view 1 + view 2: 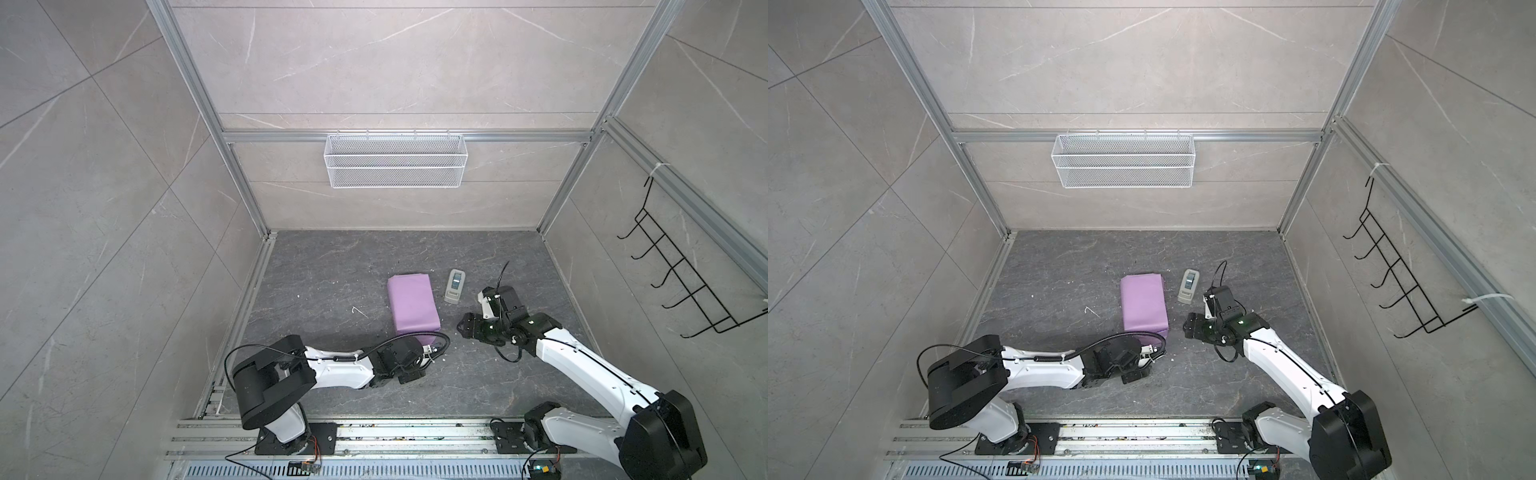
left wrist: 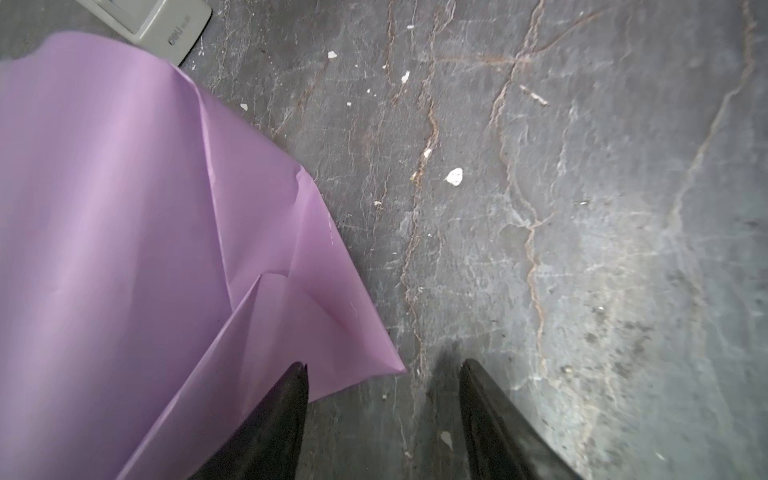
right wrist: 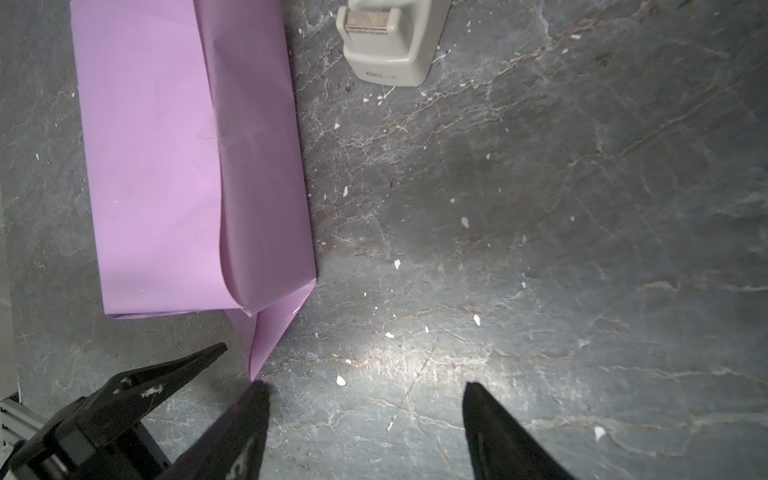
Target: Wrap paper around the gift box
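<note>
**2 sets of jaws released beside the lilac block**

You are looking at the paper [image 1: 411,305] lying folded into a long lilac block on the middle of the dark table [image 1: 324,266], in both top views. The gift box is not showing; paper is covering every side in view.

Your left gripper [image 2: 384,365] is sitting at the block's near end, jaws spread and gripping nothing. In the left wrist view 1 finger [image 2: 286,399] is overlapping a loose triangular flap [image 2: 316,332], and the flap's tip is poking into the gap. Whether it is touching, I cannot tell.

Your right gripper [image 3: 363,386] is hovering over bare table just right of that near corner, jaws also spread and empty.

A grey-white device [image 1: 454,286] is standing near the block's far right corner, apart from it.
</note>
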Motion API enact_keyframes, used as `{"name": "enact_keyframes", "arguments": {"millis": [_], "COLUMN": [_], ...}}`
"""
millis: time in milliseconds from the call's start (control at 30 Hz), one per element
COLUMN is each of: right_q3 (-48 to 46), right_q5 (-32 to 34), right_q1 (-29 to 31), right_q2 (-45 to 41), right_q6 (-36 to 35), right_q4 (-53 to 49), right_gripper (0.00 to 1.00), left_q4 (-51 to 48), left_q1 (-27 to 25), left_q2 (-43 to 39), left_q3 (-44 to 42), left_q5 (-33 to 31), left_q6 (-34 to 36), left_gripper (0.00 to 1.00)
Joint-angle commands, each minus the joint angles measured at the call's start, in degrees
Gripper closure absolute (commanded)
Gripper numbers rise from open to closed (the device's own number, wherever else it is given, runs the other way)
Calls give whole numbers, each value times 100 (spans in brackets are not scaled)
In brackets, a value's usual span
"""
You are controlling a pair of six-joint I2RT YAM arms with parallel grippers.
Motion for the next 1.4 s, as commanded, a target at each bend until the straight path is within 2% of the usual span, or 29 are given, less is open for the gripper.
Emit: {"name": "enact_keyframes", "arguments": {"millis": [0,267,700,1200,1367], "right_q3": [-56,-29,-14,-6,100], "right_q5": [-88,-120,-177,-169,-374], "right_q1": [-34,-64,-87,-90,-96], "right_q2": [-2,-19,52,102,153], "right_q6": [-92,-101,-100,-116,-232], "right_q4": [-94,-129,-83,-41,36], "right_gripper": [24,24,24,24,24], "left_q4": [282,502,581,790,806], "left_q1": [-63,-197,-207,-207,-207], "left_q2": [150,513,428,235,196], "left_q3": [192,286,128,30,28], "left_q5": [-354,-1058,-1173,-968,-908], "left_q6": [336,536,639,574,655], "left_gripper": [39,44,51,84,96]}}
